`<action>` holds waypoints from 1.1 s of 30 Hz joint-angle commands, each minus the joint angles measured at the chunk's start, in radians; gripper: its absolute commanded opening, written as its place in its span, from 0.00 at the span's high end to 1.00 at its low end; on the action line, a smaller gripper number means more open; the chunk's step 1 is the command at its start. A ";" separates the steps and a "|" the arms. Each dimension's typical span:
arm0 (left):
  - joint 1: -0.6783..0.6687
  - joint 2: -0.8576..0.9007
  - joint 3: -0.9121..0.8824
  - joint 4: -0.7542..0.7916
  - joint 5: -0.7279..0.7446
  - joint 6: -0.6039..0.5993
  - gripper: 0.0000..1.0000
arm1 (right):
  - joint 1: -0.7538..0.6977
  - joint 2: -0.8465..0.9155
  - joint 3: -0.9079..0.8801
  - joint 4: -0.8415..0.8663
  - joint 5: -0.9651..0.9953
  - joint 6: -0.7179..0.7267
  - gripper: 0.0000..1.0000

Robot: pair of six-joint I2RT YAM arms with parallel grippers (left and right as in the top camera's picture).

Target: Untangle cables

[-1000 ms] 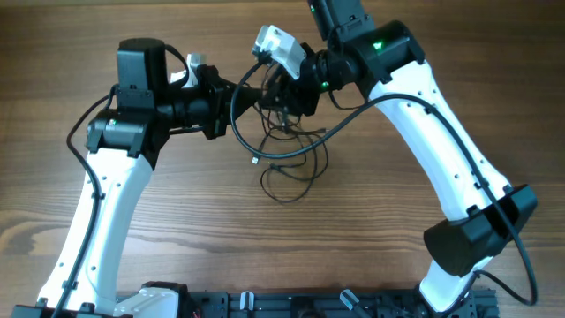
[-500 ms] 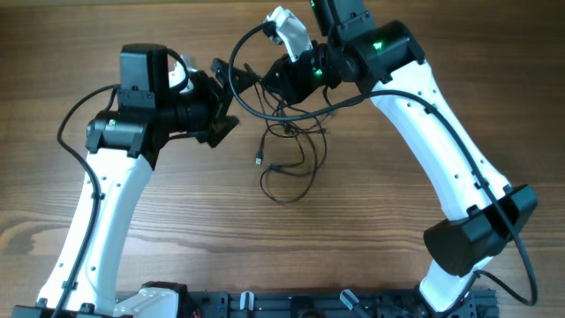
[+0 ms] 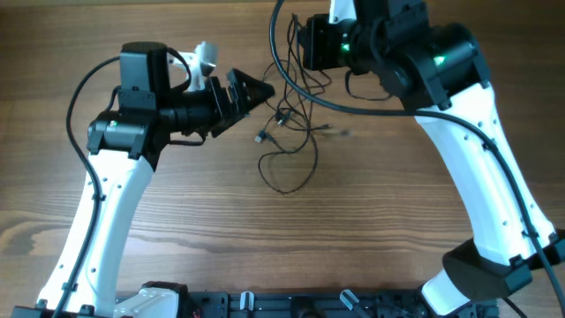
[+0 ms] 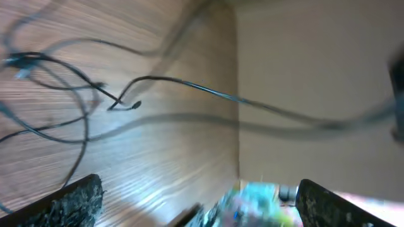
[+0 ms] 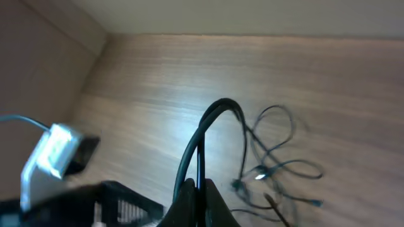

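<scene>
The thin black cables [image 3: 289, 132] lie in a loose tangle mid-table, with a loop [image 3: 284, 174] trailing toward the front. Several strands rise from the tangle to my right gripper [image 3: 305, 42], which is lifted at the back. In the right wrist view that gripper [image 5: 197, 187] is shut on a doubled black cable [image 5: 218, 110], with the rest of the tangle [image 5: 271, 161] on the wood below. My left gripper [image 3: 253, 99] is just left of the tangle, open. In the left wrist view its fingers [image 4: 71, 203] stand wide apart with nothing between them, and the cables [image 4: 82, 104] lie ahead.
A thicker black robot cable [image 3: 291, 84] arcs from the right arm over the tangle. The table's far edge [image 4: 238, 94] meets a beige wall. Both white arms reach in from the front rail [image 3: 291, 305].
My left gripper has opened and let go of the cables, staying left of the tangle. My right gripper has closed fully and risen to the back right, pulling strands up.
</scene>
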 commanded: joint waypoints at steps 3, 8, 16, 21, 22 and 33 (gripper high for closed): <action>-0.078 -0.008 0.007 0.027 0.106 0.196 0.00 | -0.001 0.012 -0.003 0.019 -0.077 0.174 0.96; -0.090 -0.008 0.007 0.192 0.089 0.195 0.00 | -0.001 0.012 -0.003 -0.039 -0.105 0.177 0.96; -0.151 -0.007 0.007 0.277 -0.067 0.195 0.25 | -0.001 0.012 -0.003 -0.035 -0.120 0.203 0.96; -0.174 -0.007 0.007 0.282 -0.211 0.180 0.49 | -0.001 0.012 -0.003 -0.039 -0.120 0.203 0.96; -0.174 -0.007 0.007 0.289 -0.211 0.180 0.49 | -0.001 0.012 -0.003 -0.039 -0.120 0.202 0.96; -0.170 -0.009 0.007 0.354 -0.206 0.057 0.96 | -0.001 0.012 -0.003 -0.082 -0.050 0.202 0.96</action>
